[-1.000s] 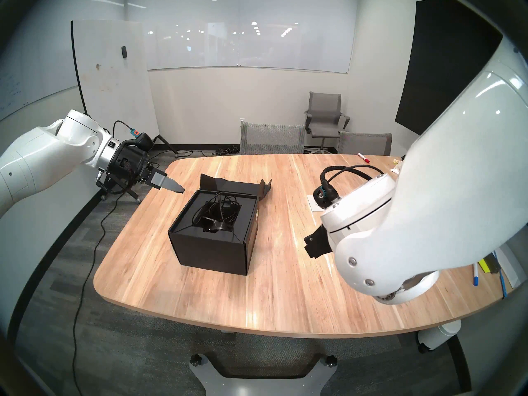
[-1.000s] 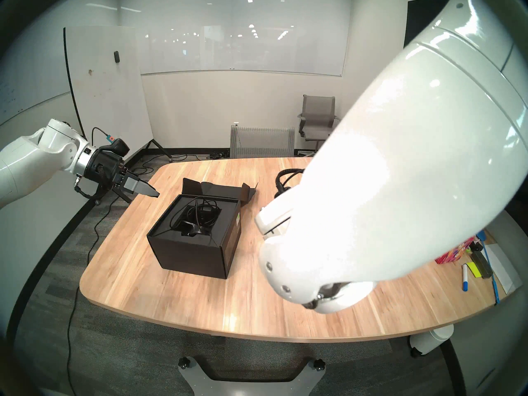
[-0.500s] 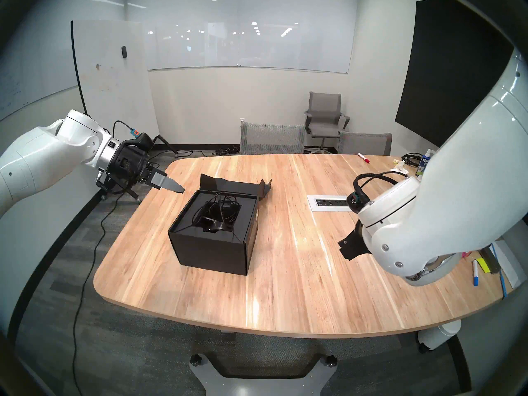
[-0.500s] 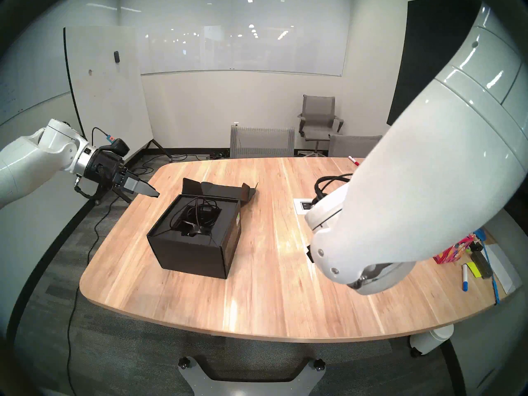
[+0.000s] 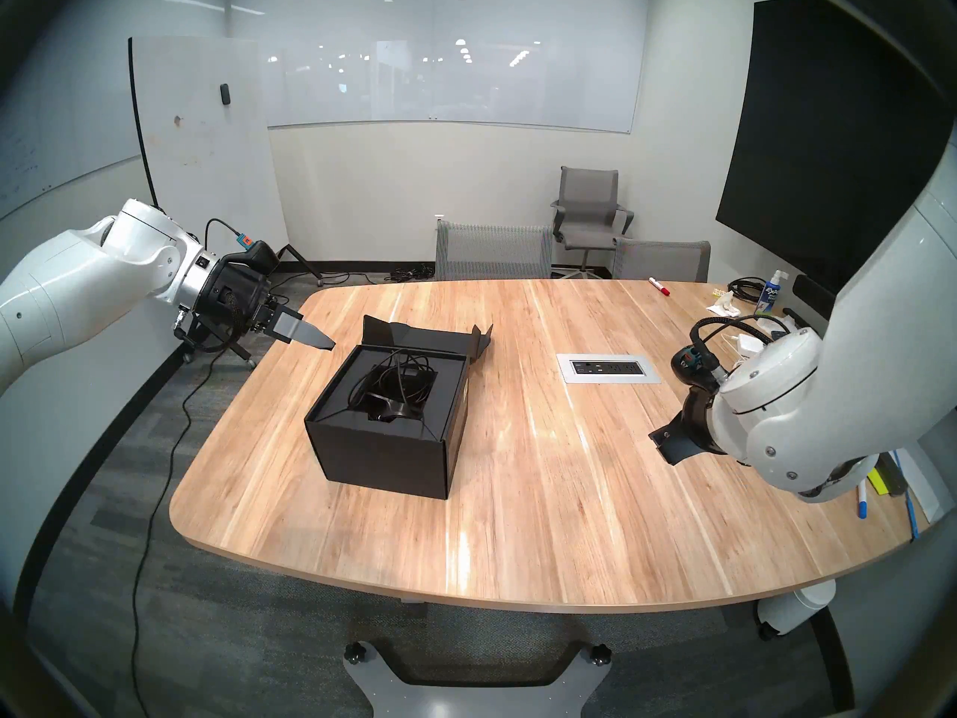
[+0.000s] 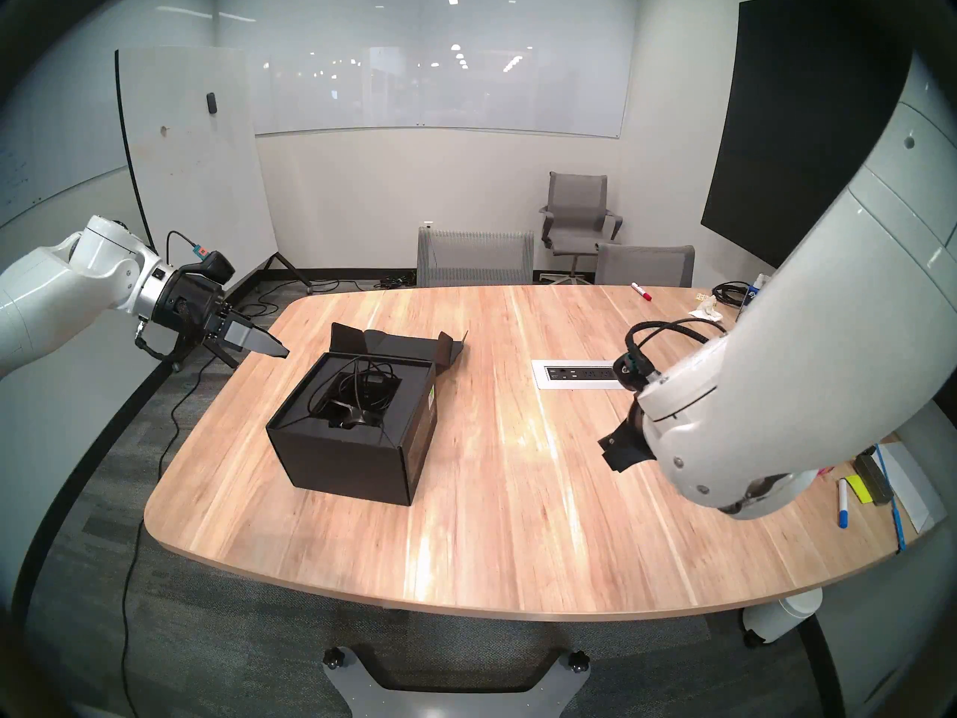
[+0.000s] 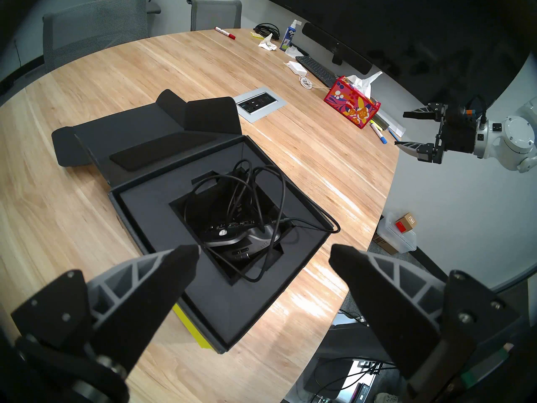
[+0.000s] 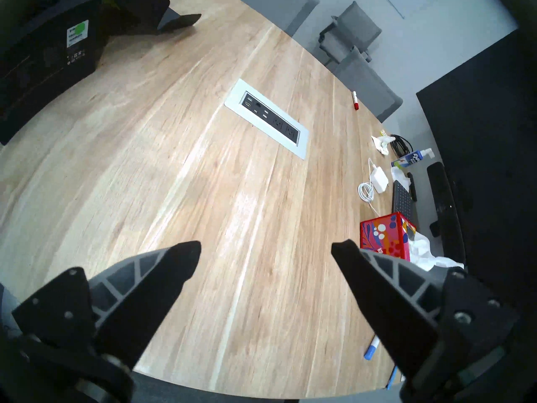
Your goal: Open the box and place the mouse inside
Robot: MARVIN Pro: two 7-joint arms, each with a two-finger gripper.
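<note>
Left wrist: left gripper (image 7: 264, 249) (spread) above box (image 7: 252, 303)

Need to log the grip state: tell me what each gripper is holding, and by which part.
Nothing is held. The left gripper and right gripper are both open and empty; the mouse lies in the box.

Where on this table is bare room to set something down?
Bare wood lies between the box and the outlet plate, and along the table's near edge. The right end is crowded: tissue box, keyboard, charger, markers.
</note>
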